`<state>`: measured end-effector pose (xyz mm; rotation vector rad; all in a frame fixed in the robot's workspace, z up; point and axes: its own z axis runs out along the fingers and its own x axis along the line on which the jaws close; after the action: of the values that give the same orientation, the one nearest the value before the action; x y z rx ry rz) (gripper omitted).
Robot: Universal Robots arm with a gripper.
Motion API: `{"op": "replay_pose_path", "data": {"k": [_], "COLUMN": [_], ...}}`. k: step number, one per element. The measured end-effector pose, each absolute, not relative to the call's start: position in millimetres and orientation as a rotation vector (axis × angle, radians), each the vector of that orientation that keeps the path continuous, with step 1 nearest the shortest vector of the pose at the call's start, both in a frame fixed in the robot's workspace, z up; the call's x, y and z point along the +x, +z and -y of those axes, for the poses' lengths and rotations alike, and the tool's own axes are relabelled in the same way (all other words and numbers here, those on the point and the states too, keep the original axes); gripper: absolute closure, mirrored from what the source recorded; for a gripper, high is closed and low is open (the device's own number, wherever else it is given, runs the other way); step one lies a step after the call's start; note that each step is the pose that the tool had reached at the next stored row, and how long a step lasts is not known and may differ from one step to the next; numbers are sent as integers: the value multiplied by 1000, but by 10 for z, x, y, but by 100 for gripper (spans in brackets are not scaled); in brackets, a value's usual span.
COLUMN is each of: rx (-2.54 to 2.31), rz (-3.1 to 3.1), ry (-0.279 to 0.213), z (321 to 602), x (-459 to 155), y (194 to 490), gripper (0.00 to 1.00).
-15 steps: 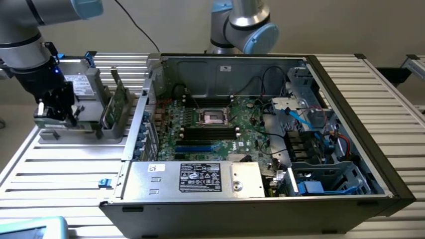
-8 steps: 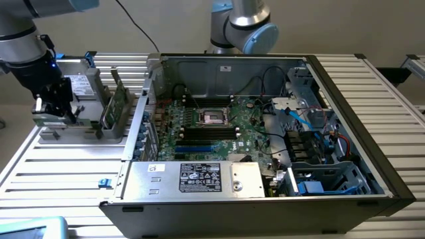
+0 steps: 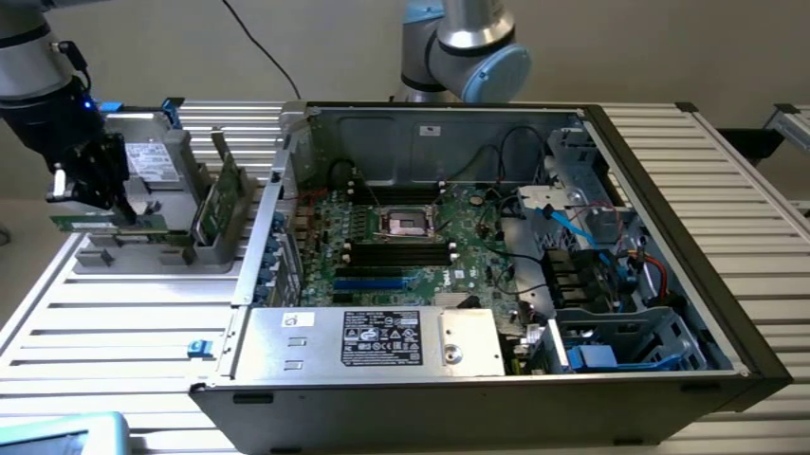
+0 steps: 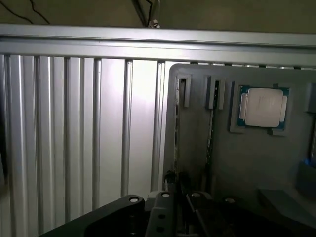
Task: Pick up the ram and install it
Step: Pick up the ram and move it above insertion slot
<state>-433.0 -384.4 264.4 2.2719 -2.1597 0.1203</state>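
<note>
The gripper (image 3: pixel 112 216) is clenched on the ram (image 3: pixel 108 224), pinching it from above near the middle of its length. The ram stands on edge with its broad faces upright. Its long axis is level and runs roughly along the tray's (image 3: pixel 139 258) front side, one end pointing past the tray's outer edge and the other toward the tray's middle. It hangs over the front outer part of the tray, close above it; whether its lower edge is free of the tray I cannot tell. Further in on the tray a green card (image 3: pixel 226 204) stands upright in a slot, its long axis running front to back, crosswise to the ram. At the tray's back a grey drive (image 3: pixel 158 163) with a white label leans upright. In the wrist view a square silver processor (image 4: pixel 262 107) lies flat in its own recess of the tray, with narrow slots beside it. The tray rests on a ribbed metal table (image 3: pixel 114 322). Just beside the tray, on its card side, lies an open case (image 3: pixel 379 142) holding a motherboard (image 3: pixel 379 275) with black slots (image 3: pixel 398 251) near its middle, their length running the same way as the ram.
</note>
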Motion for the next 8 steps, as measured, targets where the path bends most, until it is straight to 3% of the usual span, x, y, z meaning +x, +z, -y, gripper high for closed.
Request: {"op": "replay_pose_path", "data": {"k": [8], "rx": [2286], "rz": [2155], "ry": [135], "z": [3843], "x": [-4333], "y": [2909], "gripper": [86]}}
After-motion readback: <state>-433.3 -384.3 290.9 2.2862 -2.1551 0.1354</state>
